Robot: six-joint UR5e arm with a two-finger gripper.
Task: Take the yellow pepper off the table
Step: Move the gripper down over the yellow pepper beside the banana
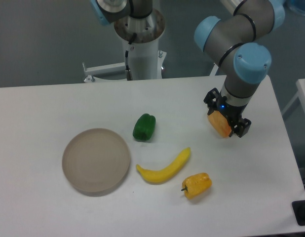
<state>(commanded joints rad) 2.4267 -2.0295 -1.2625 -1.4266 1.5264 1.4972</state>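
The yellow pepper (197,185) lies on the white table (39,113) toward the front, golden-yellow with a short dark stem pointing left. My gripper (224,121) is up and to the right of it, well apart. It is open above a more orange pepper (219,125), which lies on the tabletop. The gripper's black fingers are high above the orange pepper.
A yellow banana (165,169) lies just left of the yellow pepper. A green pepper (144,127) lies farther back at the middle. A round beige plate (96,159) sits at the left. The arm's base column (141,44) stands behind the table.
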